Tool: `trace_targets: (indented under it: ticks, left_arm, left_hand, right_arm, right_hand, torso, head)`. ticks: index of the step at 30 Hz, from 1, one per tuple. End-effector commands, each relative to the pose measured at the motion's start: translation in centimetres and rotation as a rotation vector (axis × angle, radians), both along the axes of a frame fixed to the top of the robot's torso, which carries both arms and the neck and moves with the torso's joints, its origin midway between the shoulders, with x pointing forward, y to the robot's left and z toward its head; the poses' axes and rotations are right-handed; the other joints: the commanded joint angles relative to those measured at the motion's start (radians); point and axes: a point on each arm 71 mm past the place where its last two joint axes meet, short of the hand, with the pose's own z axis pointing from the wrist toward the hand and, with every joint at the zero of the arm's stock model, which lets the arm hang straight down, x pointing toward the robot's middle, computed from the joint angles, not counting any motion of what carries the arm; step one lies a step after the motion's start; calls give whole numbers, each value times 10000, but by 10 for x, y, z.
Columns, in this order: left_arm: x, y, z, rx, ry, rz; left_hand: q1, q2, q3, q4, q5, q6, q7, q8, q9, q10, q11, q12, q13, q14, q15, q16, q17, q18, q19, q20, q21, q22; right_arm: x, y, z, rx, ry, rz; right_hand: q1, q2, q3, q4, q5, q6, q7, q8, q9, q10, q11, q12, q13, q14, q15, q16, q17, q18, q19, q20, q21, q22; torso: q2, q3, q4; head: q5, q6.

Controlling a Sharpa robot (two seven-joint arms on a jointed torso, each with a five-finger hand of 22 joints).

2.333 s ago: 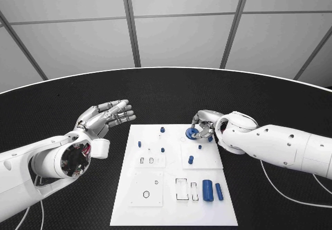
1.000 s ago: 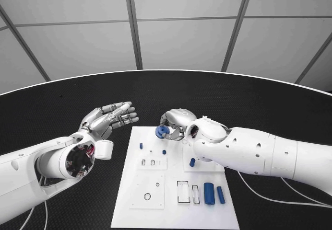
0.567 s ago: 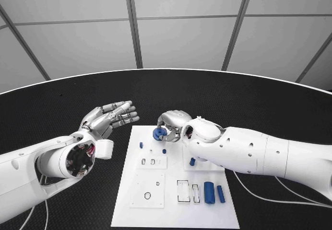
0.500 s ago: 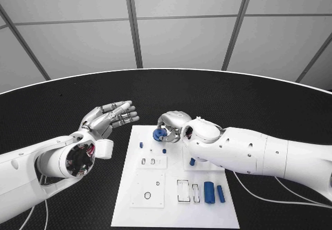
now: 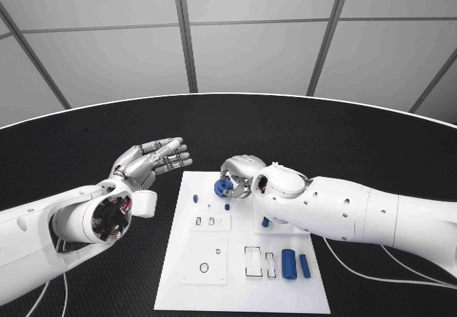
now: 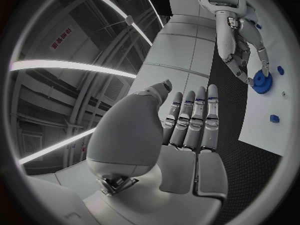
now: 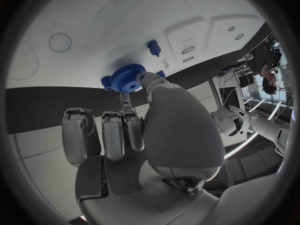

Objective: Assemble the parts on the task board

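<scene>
My right hand (image 5: 240,172) pinches a blue gear (image 5: 222,188) and holds it over the far left part of the white task board (image 5: 214,277). The right wrist view has the gear (image 7: 128,78) at the fingertips of that hand (image 7: 140,135), close above the board (image 7: 81,15), with a blue peg (image 7: 153,46) just beyond. My left hand (image 5: 152,160) hovers open, fingers straight, over the black table left of the board's far corner. From the left wrist, that hand (image 6: 187,130) faces the right hand (image 6: 240,47) and the gear (image 6: 262,81).
Small blue pegs stand on the board (image 5: 195,197), (image 5: 228,206), (image 5: 264,222). A thick blue cylinder (image 5: 286,263) and a thinner blue rod (image 5: 304,265) lie at the board's near right, beside rectangular slots (image 5: 251,261). An oval hole (image 5: 204,267) lies at the near left.
My right hand has carried the gear from the board's far right to its far left, then lowered it a little toward the board. The left hand has stayed nearly still.
</scene>
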Motion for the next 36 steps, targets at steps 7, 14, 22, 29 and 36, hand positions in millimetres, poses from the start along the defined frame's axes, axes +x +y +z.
trace_targets:
  ticks: [7,14,22,29,36]
  left_arm:
    - [0,0,0,0,5,-2]
    - [-1,0,0,-4,17,-24]
    - [-1,0,0,-5,20,-29]
    - [-1,1,0,-4,20,-26]
    - [-1,1,0,-1,19,-14]
  left_hand:
    - [-32,-73,72,13,-21,-75,410,-40,-11,-56,14,-54,-5,-19,32,-62,17,119,-35,36,44,-16]
    - [-62,-86,91,3,-27,-78,418,-47,-15,-60,20,-61,-5,-19,36,-75,20,118,-42,39,47,-20]
    - [-62,-86,91,3,-27,-78,418,-47,-15,-60,20,-61,-5,-19,36,-75,20,118,-42,39,47,-20]
    - [-62,-86,91,3,-27,-78,418,-47,-15,-60,20,-61,-5,-19,36,-75,20,118,-42,39,47,-20]
    - [-74,-95,102,-6,-29,-84,421,-53,-17,-66,23,-66,-5,-22,39,-84,22,117,-46,41,48,-22]
  right_arm:
    - [1,-2,0,75,-77,-178]
    - [2,-2,1,127,-128,-227]
    - [3,-1,-1,-26,13,-217]
    - [3,0,-3,-206,185,-172]
    - [3,-1,-3,-275,250,-157]
  right_hand:
    - [-114,25,64,-1,-35,57,-44,-27,10,1022,-53,54,2633,1001,-66,52,2432,-78,906,-51,63,2386]
    - [-508,-162,163,-48,-738,-307,127,-369,-97,990,99,14,2597,1002,71,54,2440,-82,912,58,72,2400]
    - [-759,-285,64,-70,-1105,-685,239,-635,-175,906,207,-87,2506,1004,177,58,2453,-83,913,160,73,2405]
    - [-842,-329,-4,-64,-1133,-776,262,-697,-190,896,231,-98,2497,1001,202,55,2439,-79,906,186,63,2394]
    - [-864,-336,-19,-57,-1140,-775,263,-699,-190,905,233,-87,2507,999,205,52,2430,-77,902,190,58,2388]
  torso:
    - [-4,-4,3]
    - [-3,-13,3]
    - [-9,-14,0]
    - [-12,-13,-8]
    - [-10,-4,-11]
  head:
    - [10,-3]
    - [15,-2]
    - [13,-18]
    - [23,-39]
    - [21,-28]
